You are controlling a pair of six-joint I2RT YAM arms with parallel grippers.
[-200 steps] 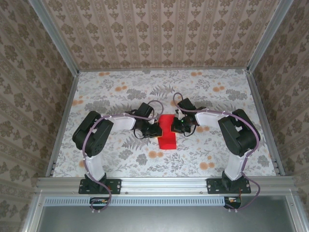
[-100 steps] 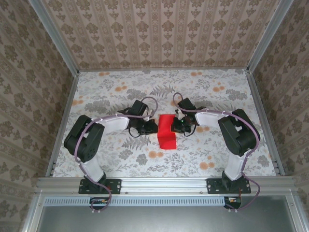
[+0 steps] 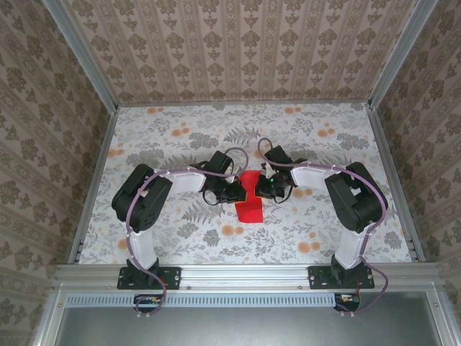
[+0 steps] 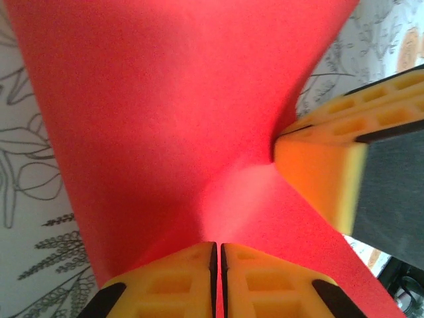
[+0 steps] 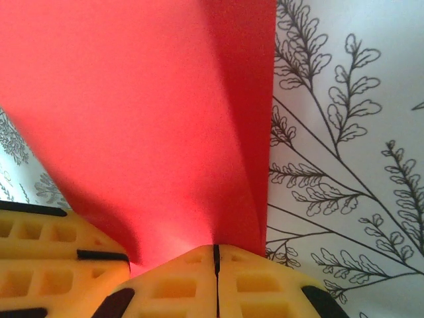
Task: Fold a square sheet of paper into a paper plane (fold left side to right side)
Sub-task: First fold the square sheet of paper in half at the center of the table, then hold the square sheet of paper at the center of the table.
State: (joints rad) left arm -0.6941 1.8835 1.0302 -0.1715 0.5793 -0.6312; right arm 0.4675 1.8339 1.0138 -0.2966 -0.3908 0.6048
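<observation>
Mid-fold: left gripper [image 4: 216, 257] pressing on folded square sheet of paper, right gripper [image 5: 215, 256] clamped on own side. Next: press fold flat, smooth.

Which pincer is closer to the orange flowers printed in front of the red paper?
Left. The left pincer sits straight behind the flowers; the right pincer, behind and to their right.

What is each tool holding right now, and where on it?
The left tool holds nothing, only presses on the red paper near its left edge; the right tool pinches its right edge.
</observation>
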